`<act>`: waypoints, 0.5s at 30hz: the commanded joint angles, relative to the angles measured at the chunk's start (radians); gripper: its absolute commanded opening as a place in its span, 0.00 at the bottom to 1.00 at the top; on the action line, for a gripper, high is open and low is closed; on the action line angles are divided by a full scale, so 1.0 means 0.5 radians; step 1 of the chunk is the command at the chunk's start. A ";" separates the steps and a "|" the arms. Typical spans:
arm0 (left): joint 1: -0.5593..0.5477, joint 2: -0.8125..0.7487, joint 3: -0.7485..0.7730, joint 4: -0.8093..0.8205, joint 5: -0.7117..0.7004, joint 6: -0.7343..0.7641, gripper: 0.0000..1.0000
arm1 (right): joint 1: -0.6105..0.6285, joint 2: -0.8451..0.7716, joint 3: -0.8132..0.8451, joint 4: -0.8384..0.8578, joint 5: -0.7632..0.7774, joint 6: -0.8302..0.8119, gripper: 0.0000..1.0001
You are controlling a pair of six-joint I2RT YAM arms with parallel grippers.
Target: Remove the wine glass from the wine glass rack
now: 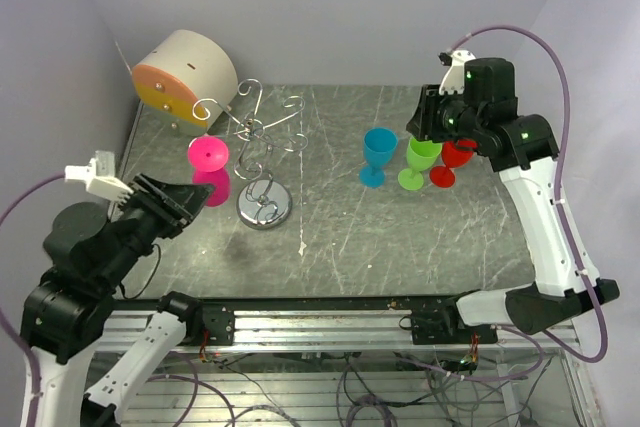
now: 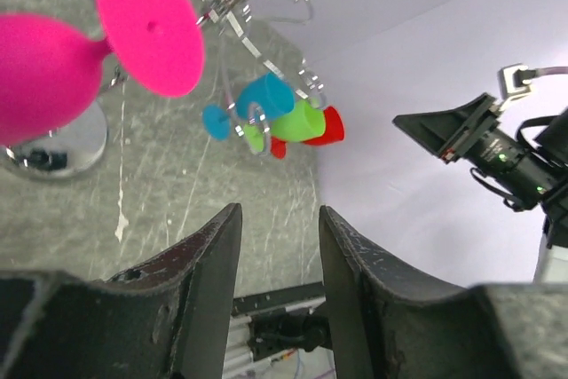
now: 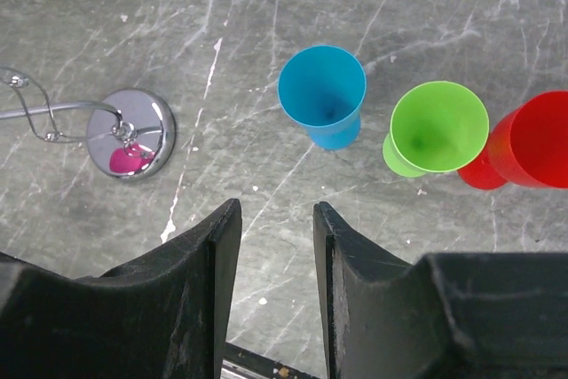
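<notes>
**Top external view.** The wine glass rack [image 1: 262, 147] was stood on its round base on the desk [image 1: 400, 237], left of centre. A pink wine glass [image 1: 209, 172] was hung upside down from a hook arm on the left side of the rack, foot uppermost. The left jaws, carried by the left arm [image 1: 90, 247], were positioned just beside the bowl of this glass, on its near-left side. Whether they touched it could not be determined. A blue glass [image 1: 378, 152], a green glass [image 1: 420, 159] and a red glass [image 1: 455, 159] were stood in a row on the right half of the desk. The right jaws were held above the green glass. A beige cylinder [image 1: 185, 75] was located at the far left corner.

**Left wrist view.** The left jaws were seen released, with nothing between them. The wine glass [image 2: 53, 68] was seen at upper left, outside the gap.

**Right wrist view.** The right jaws were seen released over bare desk, with nothing grasped. The three glasses were seen upright from above, and the rack base [image 3: 133, 133] lay to the left.
</notes>
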 commanded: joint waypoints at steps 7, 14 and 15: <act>-0.028 0.508 0.651 0.674 -0.032 0.736 0.52 | 0.004 -0.001 -0.017 0.091 -0.093 -0.011 0.37; -0.025 1.422 1.408 0.599 -0.363 0.947 0.51 | 0.003 0.085 -0.023 0.084 -0.073 -0.044 0.37; 0.016 1.549 1.544 0.502 -0.481 0.963 0.51 | 0.004 0.092 -0.020 0.082 -0.074 -0.049 0.37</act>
